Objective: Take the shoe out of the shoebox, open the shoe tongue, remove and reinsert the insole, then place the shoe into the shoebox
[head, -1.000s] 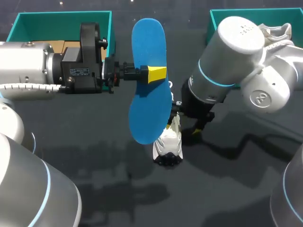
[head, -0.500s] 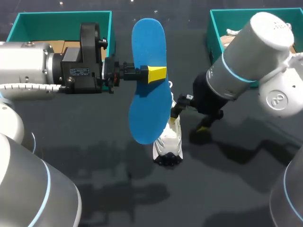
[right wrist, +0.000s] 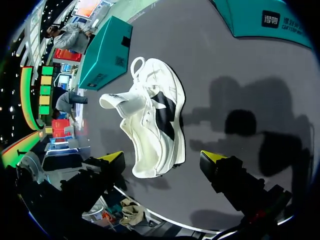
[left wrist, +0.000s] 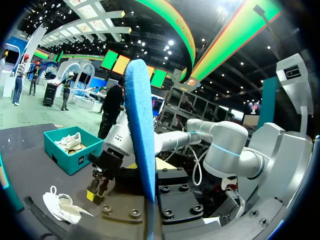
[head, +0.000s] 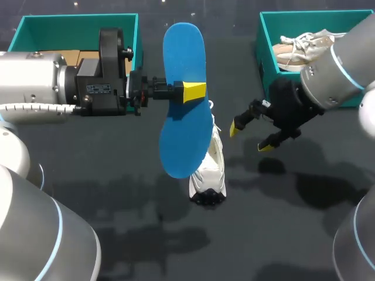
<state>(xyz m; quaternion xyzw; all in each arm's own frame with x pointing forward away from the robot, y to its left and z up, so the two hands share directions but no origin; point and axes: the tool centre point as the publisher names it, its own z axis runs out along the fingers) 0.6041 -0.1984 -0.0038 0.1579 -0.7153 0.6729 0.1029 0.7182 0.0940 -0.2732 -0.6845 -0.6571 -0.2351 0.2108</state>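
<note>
Left gripper (head: 191,92) clamped on the blue insole (head: 186,137) at about mid-length; one yellow tip shows on the near face. The insole is held up in the air over the middle of the table (head: 117,222), with one end toward the far edge and the other toward the near edge. In the left wrist view the insole (left wrist: 142,140) is edge-on and rises straight out ahead of the gripper; own yellow fingertips are visible on both sides of it.

Right gripper (head: 249,137) is wide open, holds nothing, touches nothing, and hangs above the table just right of the shoe. In its wrist view the two yellow tips sit well apart (right wrist: 162,157), with the shoe (right wrist: 155,120) ahead of them and not in contact.

White shoe (head: 210,170) with black panels is on the table near its middle, heel toward the near edge, toe end hidden under the insole. Tongue (right wrist: 122,102) sticks out from the opening. In the left wrist view the shoe (left wrist: 60,207) is just beside the right gripper (left wrist: 97,187).

Left teal box (head: 76,19) is at the far left corner, brown cardboard inside, partly hidden by the left arm. Right teal box (head: 263,35) is at the far right corner with a beige shoe (head: 302,48) in it.
</note>
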